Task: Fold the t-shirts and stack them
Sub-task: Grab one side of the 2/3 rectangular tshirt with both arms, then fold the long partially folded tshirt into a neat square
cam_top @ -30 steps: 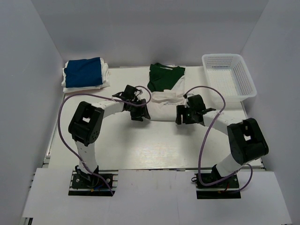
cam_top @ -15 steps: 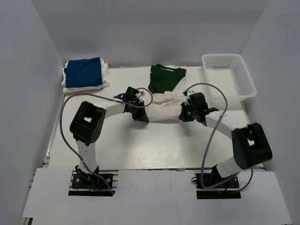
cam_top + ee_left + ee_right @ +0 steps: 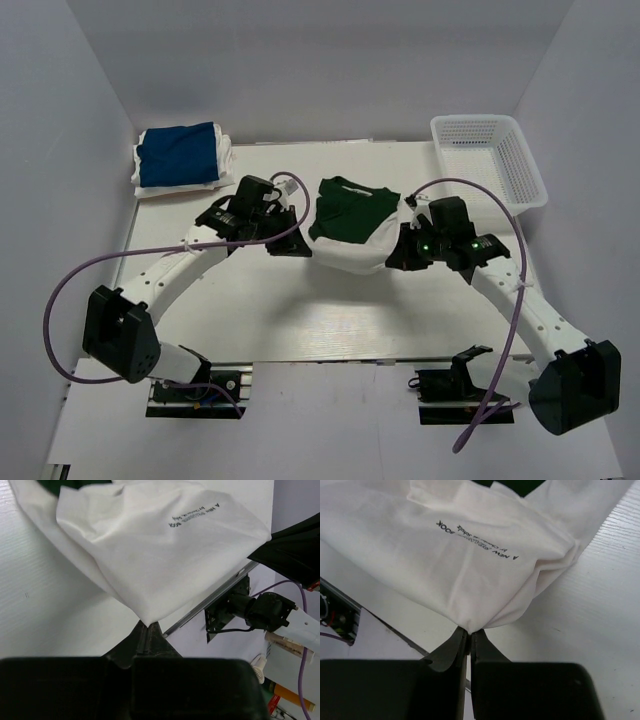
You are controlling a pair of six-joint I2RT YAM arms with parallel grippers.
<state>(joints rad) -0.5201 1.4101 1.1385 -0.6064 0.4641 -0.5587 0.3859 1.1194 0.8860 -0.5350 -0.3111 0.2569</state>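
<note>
The white shirt (image 3: 352, 258) now hangs off the table (image 3: 330, 320), sagging in a loose pouch between the two grippers; a second ago it lay as a flat strip on the surface just in front of its green part (image 3: 348, 205). Both wrist views show a corner of its cloth nipped between closed fingertips, with a line of small print across the fabric. The left gripper (image 3: 283, 243) has pinched down on the shirt's left end and the right gripper (image 3: 405, 255) on its right end, where a second ago both stood open over it. Both arms, already out over the middle of the table before, have now risen higher. The green part sits nearer the arms than it did and the white cloth wraps its near edge, so it seems to have come along; whether it is lifted or only dragged I cannot tell. The blue shirt (image 3: 178, 155) lies folded at the far left corner as before, and the basket (image 3: 530, 185) at the far right has not moved. The grip looks good, so the white shirt is probably ready to be spread or folded
</note>
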